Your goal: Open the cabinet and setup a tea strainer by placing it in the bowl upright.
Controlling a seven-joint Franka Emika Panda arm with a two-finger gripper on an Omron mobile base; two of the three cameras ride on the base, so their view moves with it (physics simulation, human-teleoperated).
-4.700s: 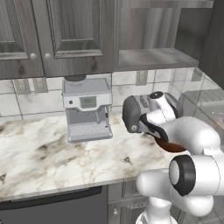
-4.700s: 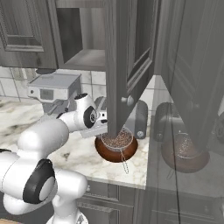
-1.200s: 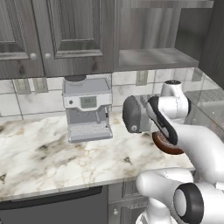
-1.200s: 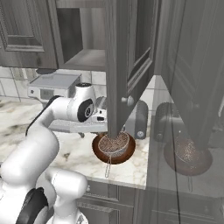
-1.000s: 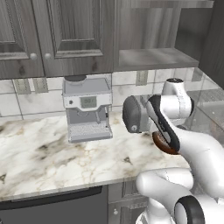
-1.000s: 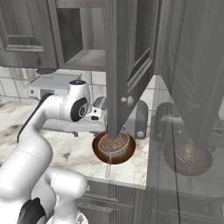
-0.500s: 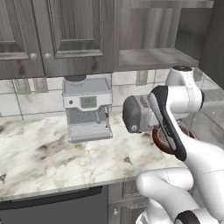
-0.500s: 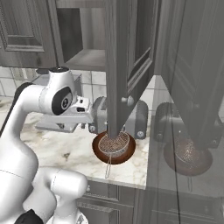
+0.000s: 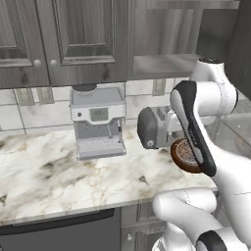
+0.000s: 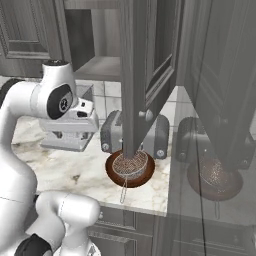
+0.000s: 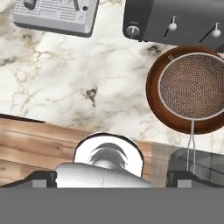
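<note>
The tea strainer [image 11: 191, 85] sits upright in the reddish-brown bowl [image 11: 154, 97] on the marble counter, mesh cup down, with its thin handle [image 11: 191, 144] sticking out over the rim. My gripper [image 11: 113, 177] hovers high above the counter to the left of the bowl, open and holding nothing, its fingertips [image 11: 43, 178] spread wide. The cabinet [image 10: 142, 60] stands open, its door swung out over the bowl [image 10: 112, 172] and strainer [image 10: 130, 163]. In the left base view my arm covers much of the bowl [image 9: 180, 152], and the cabinet shelf [image 9: 162, 63] is bare.
A grey toaster [image 10: 111, 132] stands just behind the bowl, partly hidden by the open door. A silver coffee machine [image 9: 97, 122] sits against the tiled wall to the left. A glossy dark panel on the right mirrors the bowl. The counter's front edge [image 9: 73, 211] runs below.
My hand has lifted up and away to the left from the bowl, open throughout. The strainer stays in the bowl, but its handle has swung to the left.
</note>
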